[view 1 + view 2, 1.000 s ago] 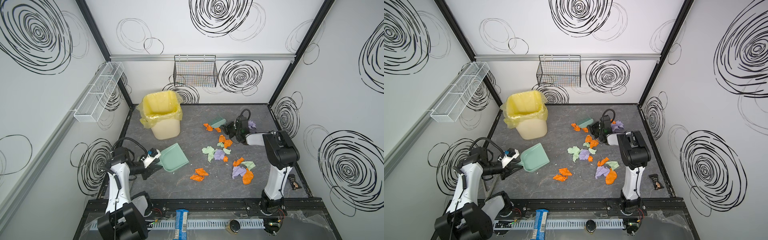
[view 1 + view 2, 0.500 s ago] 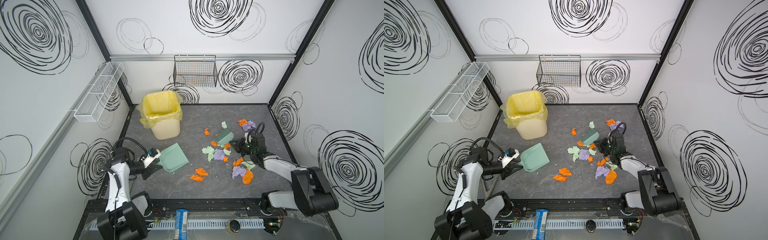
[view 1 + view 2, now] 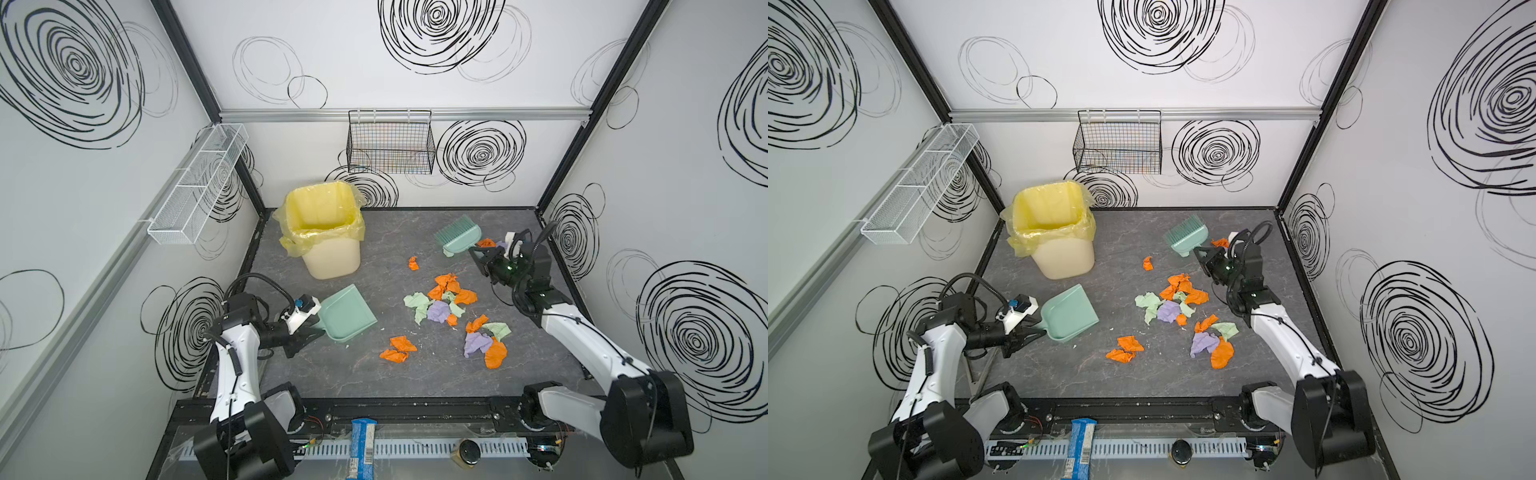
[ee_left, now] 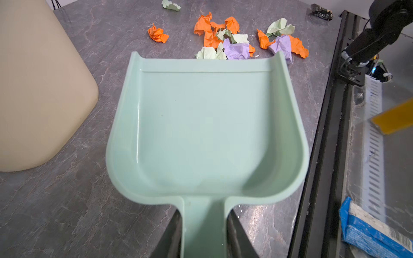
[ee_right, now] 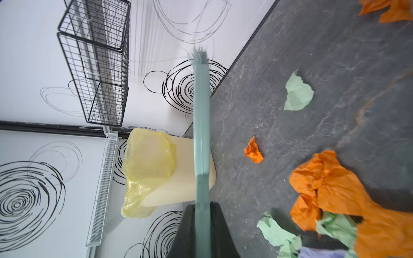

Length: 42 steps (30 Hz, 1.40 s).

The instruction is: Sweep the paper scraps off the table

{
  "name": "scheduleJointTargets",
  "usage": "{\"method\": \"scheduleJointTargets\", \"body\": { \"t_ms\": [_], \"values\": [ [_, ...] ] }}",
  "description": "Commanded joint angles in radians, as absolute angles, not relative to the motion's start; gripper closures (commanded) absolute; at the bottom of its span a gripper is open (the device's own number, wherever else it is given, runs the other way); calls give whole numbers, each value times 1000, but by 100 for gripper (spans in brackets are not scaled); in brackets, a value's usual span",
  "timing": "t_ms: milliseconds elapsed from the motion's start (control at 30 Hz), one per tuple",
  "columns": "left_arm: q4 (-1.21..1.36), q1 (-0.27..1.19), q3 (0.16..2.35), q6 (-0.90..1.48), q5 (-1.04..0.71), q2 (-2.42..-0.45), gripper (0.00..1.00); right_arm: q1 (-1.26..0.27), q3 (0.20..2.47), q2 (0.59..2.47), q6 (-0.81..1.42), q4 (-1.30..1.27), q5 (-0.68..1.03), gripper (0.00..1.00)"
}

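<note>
**A:** Both top views first. What's the room like?
**B:** White walls scrawled with black swirls. A black wire basket hangs at the top centre and a white mesh shelf at the upper left. The table is dark grey with pale veins. A cream bin with a yellow liner stands toward its upper left.
**A:** The paper scraps?
**B:** Orange, lilac and pale green, heaped on the table right of centre, with a few strays around.
**A:** Claws?
**B:** The left gripper, lower left, pinches the mint dustpan by its handle. The right gripper, upper right, is clamped on the brush.
**A:** Left wrist view?
**B:** Black fingers squeeze the handle from both sides, and the scraps lie beyond the pan's lip.
**A:** Right wrist view?
**B:** The jaws are pressed onto the brush's thin handle, with scraps on the grey slab alongside and the bin beyond.
</note>
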State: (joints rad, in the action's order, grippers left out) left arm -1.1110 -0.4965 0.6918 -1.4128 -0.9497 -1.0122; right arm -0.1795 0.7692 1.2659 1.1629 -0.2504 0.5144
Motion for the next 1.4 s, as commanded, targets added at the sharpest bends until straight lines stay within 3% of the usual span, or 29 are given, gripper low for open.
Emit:
{"method": "scheduleJointTargets", "body": {
  "t_ms": [0,233,467,1067,1367],
  "values": [
    [-1122,-490,679,-1406,-973,-988,100,-232,946,1459,1205,-318,520,100],
    [-1121,-495,669,-1406,-964,-979,100,-355,1347,1928,1239,-260,574,100],
    [-1126,-497,666,-1424,-960,-982,100,-397,1431,2067,1203,-84,543,100],
    [-1121,-496,657,-1451,-953,-1006,100,-262,945,1643,945,171,586,100],
    [-1104,-493,655,-1433,-954,-1007,100,-83,758,1254,866,306,723,100]
  ]
}}
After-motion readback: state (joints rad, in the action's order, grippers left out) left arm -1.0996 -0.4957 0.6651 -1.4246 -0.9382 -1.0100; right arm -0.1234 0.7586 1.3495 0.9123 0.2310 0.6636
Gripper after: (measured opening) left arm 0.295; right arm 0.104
